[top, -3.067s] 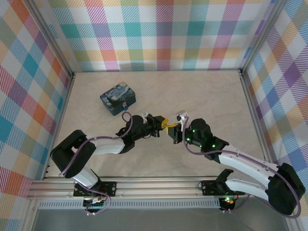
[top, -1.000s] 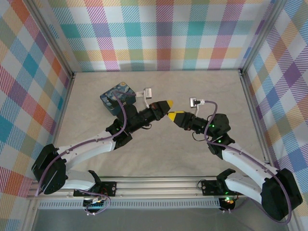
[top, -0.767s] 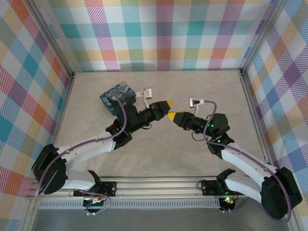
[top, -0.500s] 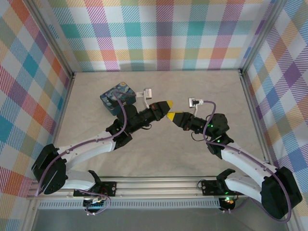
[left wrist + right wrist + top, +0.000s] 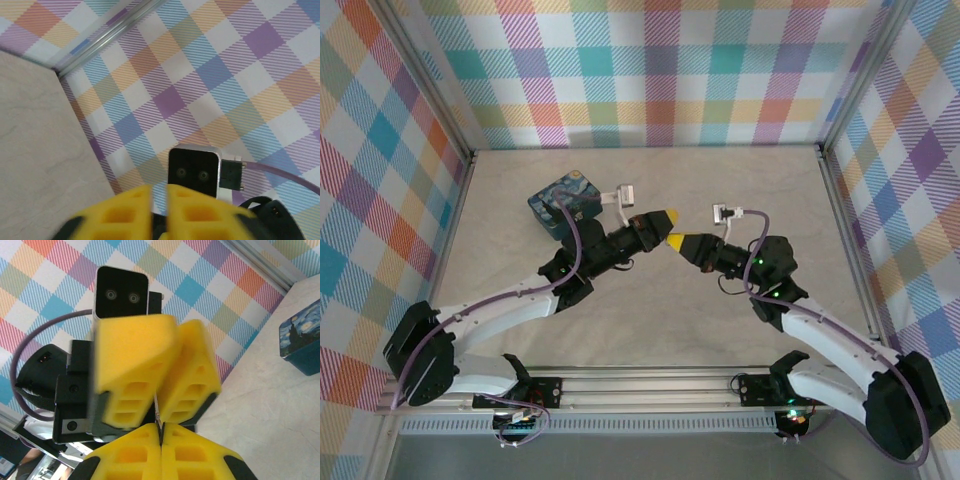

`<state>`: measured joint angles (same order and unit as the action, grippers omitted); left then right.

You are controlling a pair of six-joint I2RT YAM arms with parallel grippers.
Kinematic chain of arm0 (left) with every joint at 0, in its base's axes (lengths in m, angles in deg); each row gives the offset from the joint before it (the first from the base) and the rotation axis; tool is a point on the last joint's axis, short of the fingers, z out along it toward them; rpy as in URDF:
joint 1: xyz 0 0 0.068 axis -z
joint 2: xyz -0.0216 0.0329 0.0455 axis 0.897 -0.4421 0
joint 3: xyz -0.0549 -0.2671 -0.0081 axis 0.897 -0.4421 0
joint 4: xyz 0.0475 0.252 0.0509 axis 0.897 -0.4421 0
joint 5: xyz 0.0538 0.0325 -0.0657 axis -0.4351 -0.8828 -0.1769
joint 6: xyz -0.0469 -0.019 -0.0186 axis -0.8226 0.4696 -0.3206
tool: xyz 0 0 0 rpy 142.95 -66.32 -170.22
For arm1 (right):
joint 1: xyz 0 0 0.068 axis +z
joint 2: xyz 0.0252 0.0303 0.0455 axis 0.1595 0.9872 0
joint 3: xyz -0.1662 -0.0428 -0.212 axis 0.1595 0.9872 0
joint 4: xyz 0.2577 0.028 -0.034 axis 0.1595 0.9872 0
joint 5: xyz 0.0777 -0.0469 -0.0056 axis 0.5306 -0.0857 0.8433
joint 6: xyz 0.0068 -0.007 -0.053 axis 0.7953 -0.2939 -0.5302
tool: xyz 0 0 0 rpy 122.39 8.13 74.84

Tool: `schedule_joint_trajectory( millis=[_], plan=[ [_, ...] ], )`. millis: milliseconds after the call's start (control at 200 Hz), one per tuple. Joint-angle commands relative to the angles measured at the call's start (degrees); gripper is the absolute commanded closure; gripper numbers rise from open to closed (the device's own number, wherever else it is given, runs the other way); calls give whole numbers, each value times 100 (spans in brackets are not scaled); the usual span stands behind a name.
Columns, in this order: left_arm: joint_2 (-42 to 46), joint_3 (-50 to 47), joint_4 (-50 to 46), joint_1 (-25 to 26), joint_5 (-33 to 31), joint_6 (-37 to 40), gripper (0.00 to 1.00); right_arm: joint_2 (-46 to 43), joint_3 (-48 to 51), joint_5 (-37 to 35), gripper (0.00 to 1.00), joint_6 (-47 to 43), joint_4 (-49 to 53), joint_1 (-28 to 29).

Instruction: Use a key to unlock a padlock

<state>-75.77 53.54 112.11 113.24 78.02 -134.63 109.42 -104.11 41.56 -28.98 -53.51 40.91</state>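
— How are the jaws of the right gripper (image 5: 160, 432) set?

— They are pressed flat together, pad against pad, with only a hairline seam left between them. A thin dark sliver, taken to be the key (image 5: 157, 416), is pinched in that seam and is pointed straight out past the tips.

— And the left gripper (image 5: 159, 194)?

— Its jaws are drawn nearly together, and a narrow slit is left between the yellow pads. The two grippers are held tip to tip over the table (image 5: 650, 320), with the left tips just beyond the right tips. The sliver is lined up with the slit between the left pads.

— Where is the padlock found?

— That cannot be told. Nothing is gripped between the left jaws.

— What else is seen around the jaws?

— A dark-blue tin (image 5: 565, 203) with a starry painting is laid on the table behind the left jaws, well apart from both sets of tips. From the left wrist, the right arm's camera box (image 5: 194, 172) is seen directly ahead of the left tips, against the plaid wall (image 5: 210, 75).
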Motion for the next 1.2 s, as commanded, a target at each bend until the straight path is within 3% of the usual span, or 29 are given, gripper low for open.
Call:
schedule_joint_trajectory(
  millis=[0, 135, 280, 490, 745, 1000, 1195],
  plan=[
    [337, -55, -154, 58, -251, 189, 67, -301, -264, -89, 100, -478, 583, 27],
    [597, -8, -732, 54, -534, 366, 55, -637, -441, -180, 100, -1062, 1856, 27],
    [907, 286, -2208, -78, -1071, 550, 40, -1071, -657, -427, 100, -1869, 3411, 27],
    [1031, 475, -3740, -908, -1141, 682, 0, -1480, -1006, -1129, 100, -2883, 5322, 27],
    [155, 1156, -5245, -2370, -1068, 1688, 0, -1478, -1232, -1625, 100, -3363, 6387, 28],
    [-1708, 2378, -5843, -2782, -1959, 2780, 0, -1301, -1242, -1564, 100, -3221, 6377, 27],
    [-2899, 3307, -5854, -2951, -1987, 3187, 0, -1305, -1240, -1600, 100, -3139, 6436, 29]
  ],
)
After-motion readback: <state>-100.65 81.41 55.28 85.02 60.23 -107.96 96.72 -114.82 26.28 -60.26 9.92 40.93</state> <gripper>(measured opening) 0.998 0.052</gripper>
